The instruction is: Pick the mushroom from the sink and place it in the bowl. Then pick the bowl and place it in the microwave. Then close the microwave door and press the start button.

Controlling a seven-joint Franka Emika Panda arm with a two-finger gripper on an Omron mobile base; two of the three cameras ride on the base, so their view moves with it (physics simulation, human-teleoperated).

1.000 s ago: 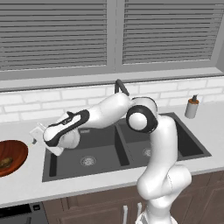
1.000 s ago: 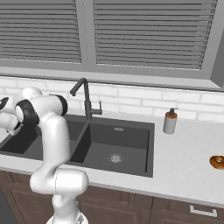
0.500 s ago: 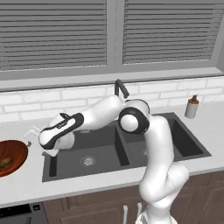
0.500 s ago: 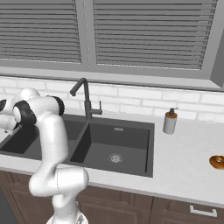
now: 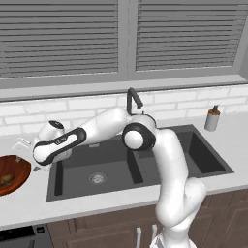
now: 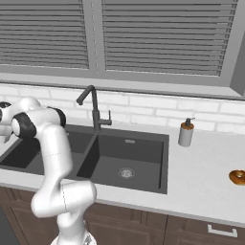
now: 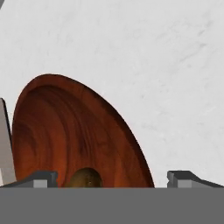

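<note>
The wide, shallow reddish-brown wooden bowl sits on the white stone counter near its left edge, just left of the dark grey double-basin sink. Inside the bowl lies the small brown-tan rounded mushroom, close to the bowl's middle as far as I can judge. The white arm reaches out over the sink's left rim, and its two-finger gripper hangs just beside the bowl's right edge with the jaws spread wide and nothing between them.

So the mushroom part looks done, and lifting the bowl appears to be the step in hand. To do it well, I'd bring one finger down inside the near rim and the other outside it, so the jaws pinch the wall, not the mushroom. The glossy wood may slip, so the fingers should reach well down before closing, and the lift should keep the bowl level or the mushroom could roll out.
</note>
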